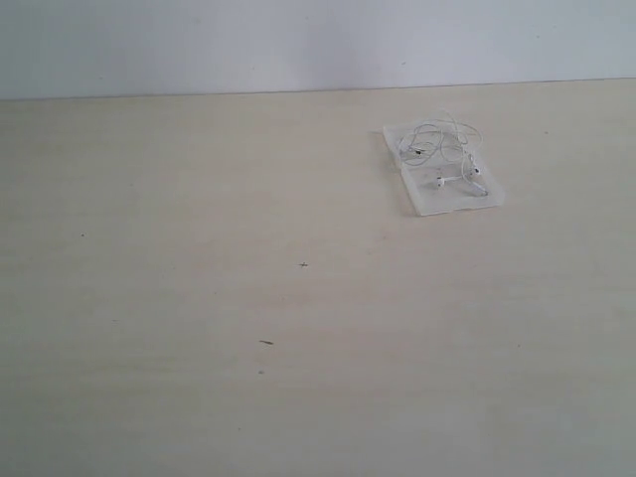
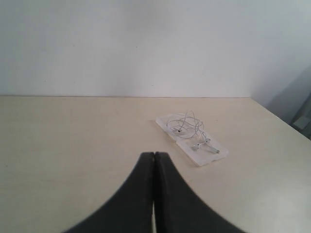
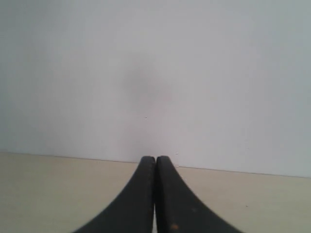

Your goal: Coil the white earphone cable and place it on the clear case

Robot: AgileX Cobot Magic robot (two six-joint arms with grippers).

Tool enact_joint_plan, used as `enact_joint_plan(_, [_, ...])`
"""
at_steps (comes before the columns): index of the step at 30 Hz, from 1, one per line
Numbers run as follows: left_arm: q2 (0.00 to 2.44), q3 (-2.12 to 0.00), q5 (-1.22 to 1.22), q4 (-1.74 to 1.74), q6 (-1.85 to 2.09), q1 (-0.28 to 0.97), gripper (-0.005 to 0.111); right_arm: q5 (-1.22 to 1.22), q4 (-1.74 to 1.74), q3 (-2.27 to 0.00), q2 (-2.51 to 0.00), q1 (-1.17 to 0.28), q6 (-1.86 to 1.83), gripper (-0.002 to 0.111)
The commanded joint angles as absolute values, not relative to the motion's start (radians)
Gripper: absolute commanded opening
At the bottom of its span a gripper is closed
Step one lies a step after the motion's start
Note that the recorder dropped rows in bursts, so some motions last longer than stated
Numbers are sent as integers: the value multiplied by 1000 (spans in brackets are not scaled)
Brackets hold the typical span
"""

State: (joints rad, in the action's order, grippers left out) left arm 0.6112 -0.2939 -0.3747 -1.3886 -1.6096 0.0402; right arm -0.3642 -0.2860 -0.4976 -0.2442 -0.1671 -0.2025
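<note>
The clear case (image 1: 417,204) lies flat on the table at the back right of the exterior view. The white earphone cable (image 1: 443,141) rests on top of it in a loose bundle, earbuds toward the nearer section. The left wrist view shows the same clear case (image 2: 201,158) with the cable (image 2: 189,124) on it, well ahead of my left gripper (image 2: 154,154), which is shut with nothing in it. My right gripper (image 3: 155,158) is also shut and empty, facing the wall; case and cable are out of its view. Neither gripper appears in the exterior view.
The pale wooden table (image 1: 199,298) runs back to a white wall (image 1: 298,40). Its right edge (image 2: 282,121) shows in the left wrist view, a little beyond the case. A few small dark specks (image 1: 266,343) mark the tabletop.
</note>
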Motion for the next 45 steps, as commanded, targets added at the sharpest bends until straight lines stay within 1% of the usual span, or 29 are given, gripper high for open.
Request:
enact_joint_plan(1, [603, -291, -371, -1383, -1605, 48, 0, -357, -160, -448, -195, -164, -266, 0])
enact_joint_plan(4, [603, -291, -371, -1383, -1605, 48, 0, -117, -87, -307, -164, -164, -266, 0])
enact_joint_plan(5, [603, -291, -371, -1383, -1605, 48, 0, 0, -87, -234, -155, -164, -264, 0])
enact_joint_plan(7, [603, -291, -371, -1383, -1605, 48, 0, 101, -107, -130, -139, -164, -256, 0])
enact_joint_plan(9, [603, -291, -371, -1383, -1605, 48, 0, 161, -220, 0, -84, -164, -242, 0])
enact_joint_plan(10, [603, -291, -371, -1383, -1605, 48, 0, 173, -241, 0, -67, -164, -241, 0])
enact_joint_plan(11, [603, -291, -371, -1383, -1605, 48, 0, 68, -252, 0, -27, -162, -289, 0])
enact_joint_plan(16, [603, -291, -372, -1383, -1605, 48, 0, -23, -252, 0, 0, -160, -327, 0])
enact_joint_plan(18, [603, -291, -372, -1385, -1605, 48, 0, -62, -297, 0, 0, -162, -214, 0])
enact_joint_plan(20, [603, -291, -372, -1387, -1605, 48, 0, -66, -307, 0, 0, -162, -152, 0])
enact_joint_plan(32, [593, -291, -367, -1436, -1605, 51, 0, -66, -307, 0, 0, -162, -152, 0])
enact_joint_plan(38, [354, -291, -367, -1466, -1600, 46, 0, -66, -307, 0, 0, -162, -152, 0])
enact_joint_plan(45, [171, -230, -307, -1509, -1570, 46, 0, -66, -307, 0, 0, -162, -152, 0])
